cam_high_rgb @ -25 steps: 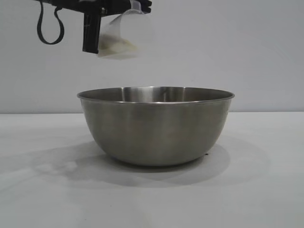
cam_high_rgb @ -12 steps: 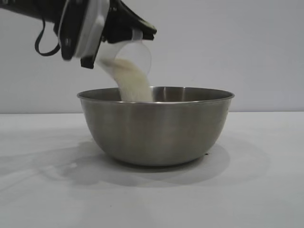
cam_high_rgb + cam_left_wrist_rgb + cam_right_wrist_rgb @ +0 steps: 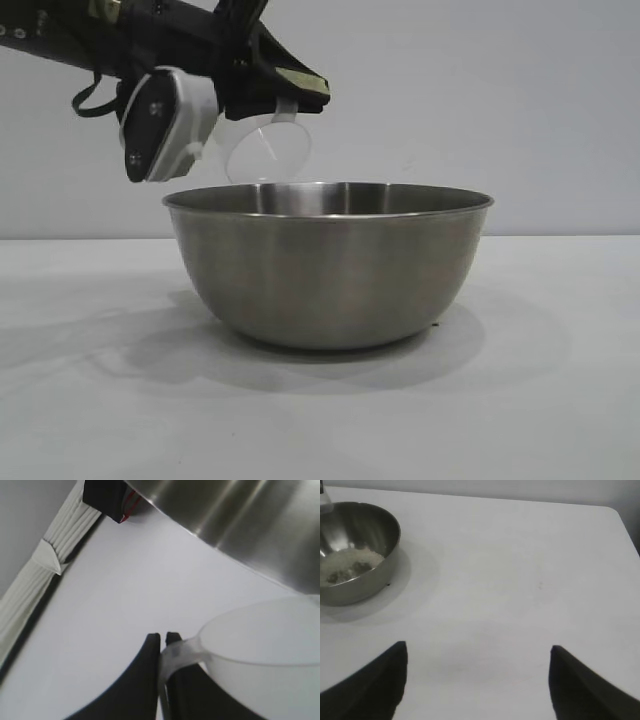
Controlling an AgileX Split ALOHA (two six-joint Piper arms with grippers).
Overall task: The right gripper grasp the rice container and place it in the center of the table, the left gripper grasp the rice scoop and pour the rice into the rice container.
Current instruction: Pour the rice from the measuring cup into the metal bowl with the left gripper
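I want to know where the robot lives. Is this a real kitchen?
Probably not: it looks like a robot test bench. The steel rice container stands alone on a bare white table before a blank wall, and the left gripper holds the rice scoop over it.

Rice in rice container on table; rice scoop above rim.

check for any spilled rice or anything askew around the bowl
Nothing stands out. The rice lies inside the steel bowl, none visible on the table. The left gripper holds the tipped measuring cup over the rim.
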